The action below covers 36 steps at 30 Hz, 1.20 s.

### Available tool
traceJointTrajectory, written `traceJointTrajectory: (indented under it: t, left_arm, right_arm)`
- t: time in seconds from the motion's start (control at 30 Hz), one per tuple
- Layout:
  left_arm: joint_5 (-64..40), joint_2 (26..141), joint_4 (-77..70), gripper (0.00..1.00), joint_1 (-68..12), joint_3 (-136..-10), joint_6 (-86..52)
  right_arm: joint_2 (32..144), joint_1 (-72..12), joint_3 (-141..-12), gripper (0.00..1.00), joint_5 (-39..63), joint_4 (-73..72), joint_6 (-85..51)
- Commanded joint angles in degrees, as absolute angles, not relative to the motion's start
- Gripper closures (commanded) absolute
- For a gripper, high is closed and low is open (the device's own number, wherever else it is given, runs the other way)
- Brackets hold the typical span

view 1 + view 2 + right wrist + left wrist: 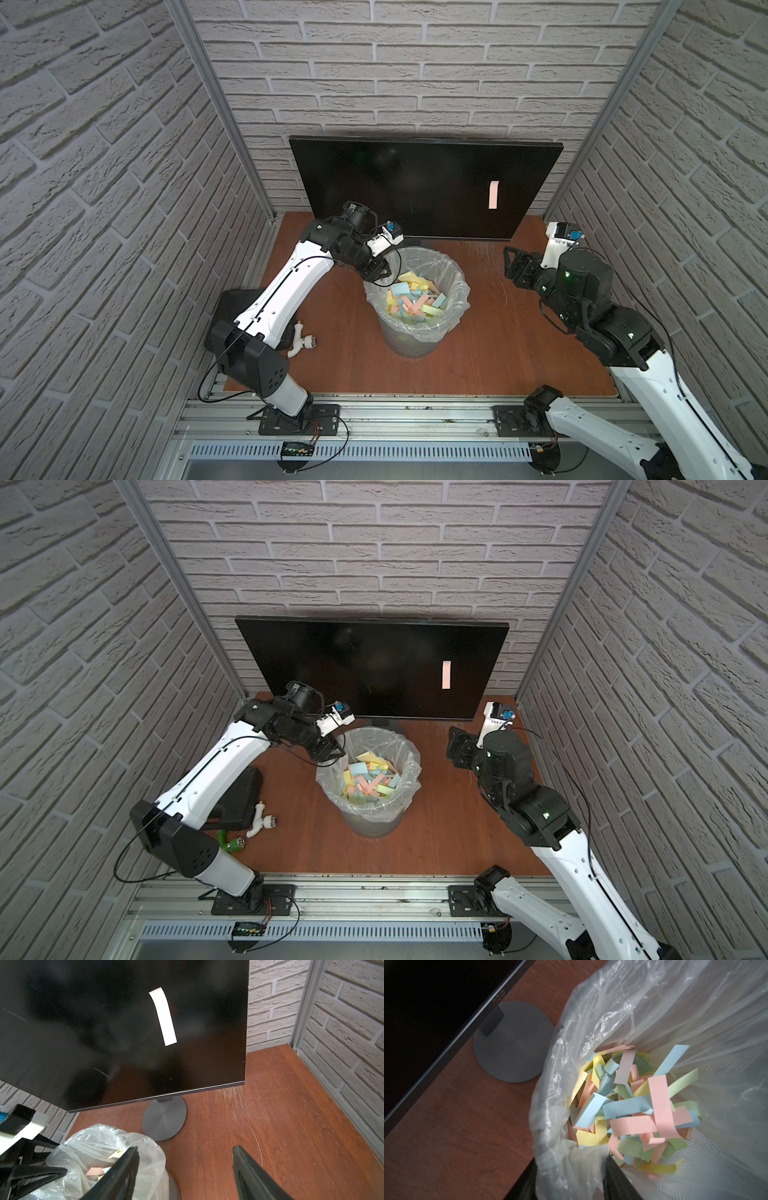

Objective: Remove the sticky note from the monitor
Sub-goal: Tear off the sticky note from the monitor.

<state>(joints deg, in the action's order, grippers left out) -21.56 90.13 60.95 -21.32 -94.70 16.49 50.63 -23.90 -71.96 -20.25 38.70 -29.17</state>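
You have the sticky note (163, 1016) on the monitor (395, 187), which stands just behind the bin (409, 345). The note is a pale pink strip stuck upright on the dark screen, above the bin and toward its right-arm side. Both of your grippers are well apart from it.

Your left gripper (377, 272) sits at the bin's rim on the left-arm side. Its jaws are spread and straddle the edge of the clear liner (571, 1028), one inside the bin and one outside. The bin holds a heap of yellow, blue, pink and green paper strips (633, 1109).

Your right gripper (185, 1148) hangs over the desk (498, 332) on the bin's right-arm side, near it but apart. Its jaws are spread wide with nothing held between them. The monitor's round base (512, 1043) rests just beside the bin, behind it.
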Motion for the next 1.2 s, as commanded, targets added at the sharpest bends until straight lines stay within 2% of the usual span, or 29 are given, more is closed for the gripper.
traceJointTrajectory:
  t: [0.0, 0.23, 0.47, 0.9, 1.17]
  left_arm:
    - [-21.5, 90.6, 59.8, 0.50, -21.7, -94.0, 16.0]
    - [-21.6, 90.4, 59.8, 0.51, -21.8, -94.4, 15.9]
    - [-22.1, 90.4, 59.9, 0.51, -21.8, -94.5, 15.8]
    - [-22.5, 90.5, 59.8, 0.51, -21.9, -94.4, 15.9]
    - [-22.7, 90.7, 59.7, 0.51, -21.9, -94.3, 15.9]
  right_arm:
    - [52.9, -19.4, -74.7, 0.26, -9.9, 36.3, -30.7]
    - [59.6, -9.6, -76.3, 0.25, 9.2, 30.0, -39.3]
    - [63.9, -2.8, -74.5, 0.25, 19.5, 18.9, -47.3]
    - [71.4, -0.8, -75.1, 0.28, 23.1, 10.3, -49.4]
    - [73.5, -0.8, -74.7, 0.35, 23.9, 6.6, -48.5]
